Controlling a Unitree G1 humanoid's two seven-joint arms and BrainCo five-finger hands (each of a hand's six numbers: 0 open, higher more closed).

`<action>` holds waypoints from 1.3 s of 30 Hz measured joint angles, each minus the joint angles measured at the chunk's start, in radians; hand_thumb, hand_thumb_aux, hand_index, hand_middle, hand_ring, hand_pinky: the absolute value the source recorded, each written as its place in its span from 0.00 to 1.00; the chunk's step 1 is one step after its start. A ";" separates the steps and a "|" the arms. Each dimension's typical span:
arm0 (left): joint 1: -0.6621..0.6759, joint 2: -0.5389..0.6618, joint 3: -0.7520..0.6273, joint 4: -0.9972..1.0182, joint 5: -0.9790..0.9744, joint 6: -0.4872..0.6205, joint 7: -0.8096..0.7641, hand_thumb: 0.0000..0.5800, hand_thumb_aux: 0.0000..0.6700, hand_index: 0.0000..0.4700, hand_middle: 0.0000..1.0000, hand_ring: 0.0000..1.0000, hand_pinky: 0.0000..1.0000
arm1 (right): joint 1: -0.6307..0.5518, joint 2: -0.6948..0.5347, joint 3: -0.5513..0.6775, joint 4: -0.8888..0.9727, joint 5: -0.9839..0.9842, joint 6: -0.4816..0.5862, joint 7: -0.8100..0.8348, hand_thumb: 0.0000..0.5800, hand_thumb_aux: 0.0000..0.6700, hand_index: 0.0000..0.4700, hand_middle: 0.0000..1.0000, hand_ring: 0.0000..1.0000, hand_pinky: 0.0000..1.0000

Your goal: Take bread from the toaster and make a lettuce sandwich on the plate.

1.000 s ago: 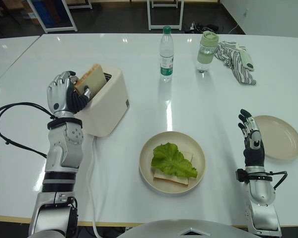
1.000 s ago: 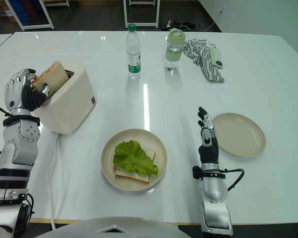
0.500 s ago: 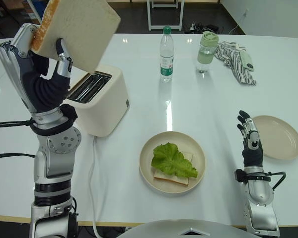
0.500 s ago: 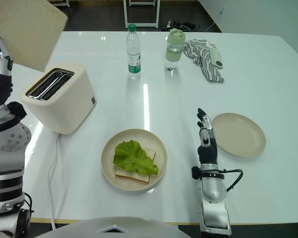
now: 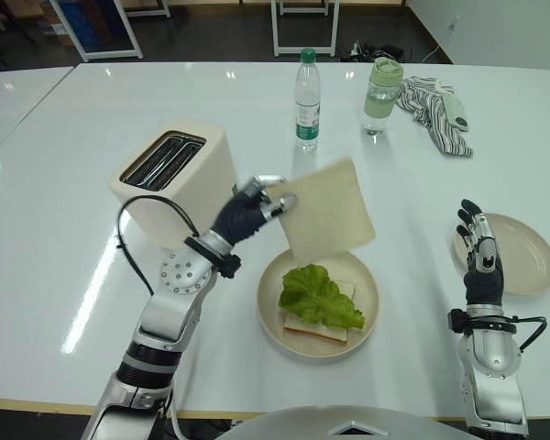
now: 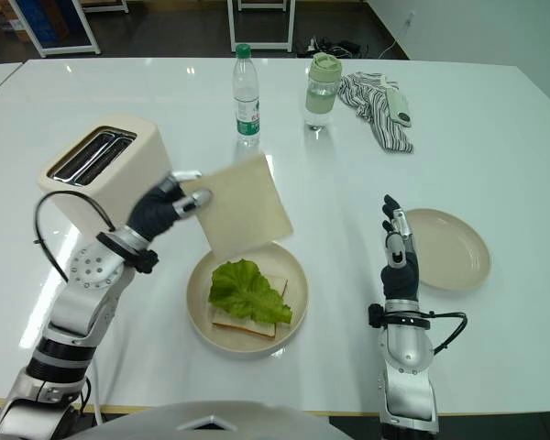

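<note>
OK, the top slice of bread (image 5: pixel 328 209) is in my left hand (image 5: pixel 247 213). Fingers are pinched on its left edge and it hangs tilted over the back rim of the plate (image 5: pixel 264 302). The plate sits at the middle of the table's front edge, with the bottom slice (image 5: pixel 316 328) on it and the lettuce (image 5: pixel 318 295) on top. The toaster (image 5: pixel 179 179) is left of the plate with both slots empty.

Step in hand, as I read it, is to close the sandwich:
- bring the slice forward over the lettuce
- level it flat
- square its corners to the bottom slice
- lower until it rests, then let go

Release low, since a drop could skid off the leaf.

Room: my right hand (image 5: pixel 481 261) is upright by the front right edge with fingers straight and holding nothing, just beside the spare plate (image 5: pixel 522 252). The bottle (image 5: pixel 307 101), tumbler (image 5: pixel 381 92) and cloth (image 5: pixel 431 105) sit toward the far edge, well apart. The toaster is close to my left forearm, so I'd pull out upward rather than sideways.
</note>
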 measured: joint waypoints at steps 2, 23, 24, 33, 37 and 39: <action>-0.019 0.007 -0.026 0.034 0.010 0.023 -0.080 1.00 1.00 1.00 1.00 1.00 1.00 | 0.000 0.001 0.000 0.004 0.000 0.000 0.000 0.00 0.00 0.00 0.00 0.00 0.00; -0.204 0.026 -0.073 0.285 0.101 0.009 -0.463 1.00 1.00 1.00 1.00 1.00 1.00 | 0.002 0.024 0.041 0.041 -0.032 0.000 0.000 0.00 0.00 0.00 0.00 0.00 0.00; -0.202 0.023 -0.073 0.288 0.102 0.009 -0.464 1.00 1.00 1.00 1.00 1.00 1.00 | 0.002 0.024 0.042 0.041 -0.032 0.000 0.001 0.00 0.00 0.00 0.00 0.00 0.00; -0.200 -0.005 -0.074 0.369 0.152 0.002 -0.453 1.00 1.00 1.00 1.00 1.00 1.00 | 0.012 0.024 0.047 0.037 -0.048 0.000 0.006 0.00 0.00 0.00 0.00 0.00 0.00; -0.199 -0.005 -0.073 0.400 0.173 0.000 -0.447 1.00 1.00 1.00 1.00 1.00 1.00 | 0.021 0.024 0.057 0.024 -0.054 -0.001 0.011 0.00 0.00 0.00 0.00 0.00 0.00; -0.199 -0.005 -0.073 0.402 0.177 0.000 -0.449 1.00 1.00 1.00 1.00 1.00 1.00 | 0.031 0.024 0.066 0.017 -0.054 0.000 0.016 0.00 0.00 0.00 0.00 0.00 0.00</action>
